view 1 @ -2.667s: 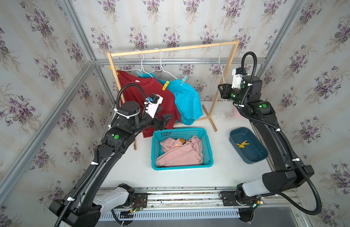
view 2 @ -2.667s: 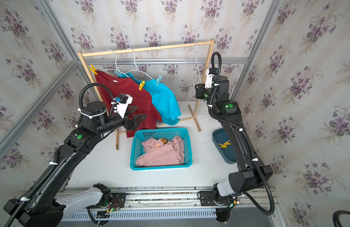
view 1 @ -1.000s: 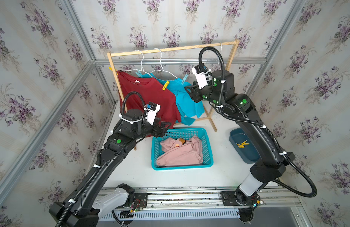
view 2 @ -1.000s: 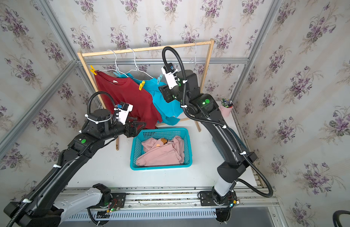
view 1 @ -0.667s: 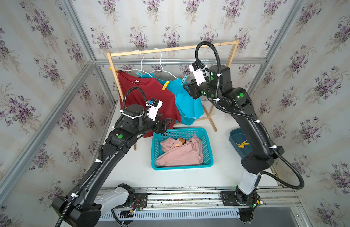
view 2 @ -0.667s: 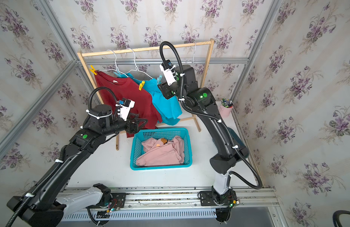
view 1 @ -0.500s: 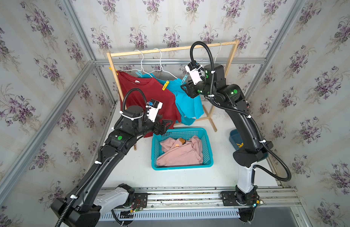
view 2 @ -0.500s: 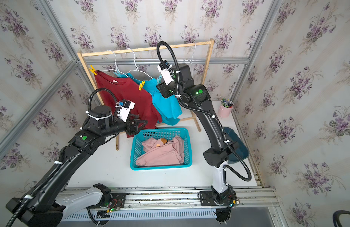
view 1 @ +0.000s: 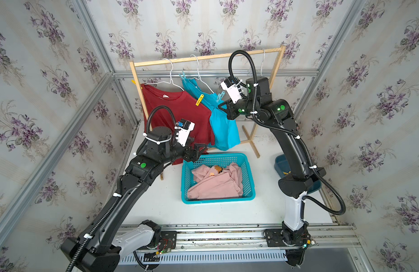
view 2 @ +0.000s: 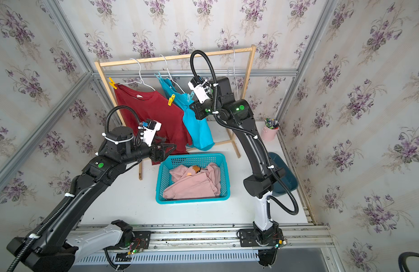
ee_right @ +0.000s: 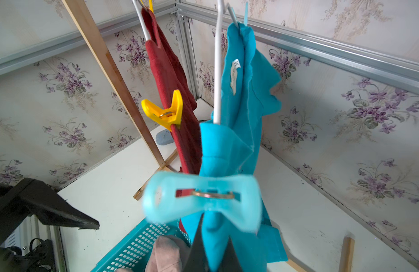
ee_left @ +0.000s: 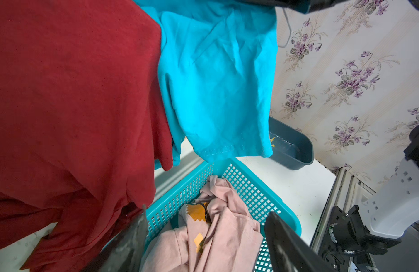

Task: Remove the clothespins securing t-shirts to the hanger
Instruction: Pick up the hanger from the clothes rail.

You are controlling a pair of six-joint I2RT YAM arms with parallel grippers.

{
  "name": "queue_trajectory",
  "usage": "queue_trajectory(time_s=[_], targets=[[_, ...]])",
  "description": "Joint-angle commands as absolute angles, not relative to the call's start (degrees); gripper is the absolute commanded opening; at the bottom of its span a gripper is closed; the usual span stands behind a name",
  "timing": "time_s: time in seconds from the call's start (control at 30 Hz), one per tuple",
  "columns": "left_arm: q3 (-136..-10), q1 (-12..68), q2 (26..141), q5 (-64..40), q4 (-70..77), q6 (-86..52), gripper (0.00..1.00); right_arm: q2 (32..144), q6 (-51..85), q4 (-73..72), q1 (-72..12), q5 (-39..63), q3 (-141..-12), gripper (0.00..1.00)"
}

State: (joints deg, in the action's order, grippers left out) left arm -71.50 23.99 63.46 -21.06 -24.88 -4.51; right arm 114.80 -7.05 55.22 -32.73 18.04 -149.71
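right end effector point(ee_right: 203, 226) closed just beneath blue peg point(ee_right: 201, 200), hold unclear | peg clips shoulder of turquoise shirt point(ee_right: 239, 106) | left end effector point(ee_left: 207, 210) open above basket point(ee_left: 239, 183) | advice: squeeze peg tails fully, pull straight off, leave cloth free

White table point(view 1: 215, 212) with teal basket point(view 1: 249, 181), dark blue tub point(view 2: 289, 182), wooden rack point(view 1: 251, 141), pink cup point(view 2: 269, 133)

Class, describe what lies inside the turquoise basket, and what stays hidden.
Inside the basket lies a crumpled pink t-shirt with a small orange patch showing. The shirt covers most of the basket floor, so anything beneath it cannot be seen.
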Motion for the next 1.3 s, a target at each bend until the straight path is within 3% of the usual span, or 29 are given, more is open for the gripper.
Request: queue_trajectory(time_s=[0.0,0.43,0.87,1.03,1.27], targets=[[-72.07,23.99,63.55,-21.03,-24.02,-4.25,0.80,114.14,-9.05,54.22,-32.80,19.33,-151.39,0.00],[-72.16,23.99,61.90,-20.67,-24.17,-5.79,0.80,110.46,-12.29,50.23,-32.96,17.71,-153.15,0.00],[-72.42,23.94,61.00,-21.12,-24.43,-7.14,0.80,105.16,-12.61,54.99,-32.91,5.19,-148.26,0.00],[-73.16,23.95,61.48,-21.37,-24.60,-7.45,0.80,99.84,-13.79,54.05,-32.94,4.77,-141.34,0.00],[-76.13,23.99,62.92,-23.02,-24.79,-9.30,0.80,83.31,-16.18,43.60,-32.69,0.71,-119.99,0.00]])
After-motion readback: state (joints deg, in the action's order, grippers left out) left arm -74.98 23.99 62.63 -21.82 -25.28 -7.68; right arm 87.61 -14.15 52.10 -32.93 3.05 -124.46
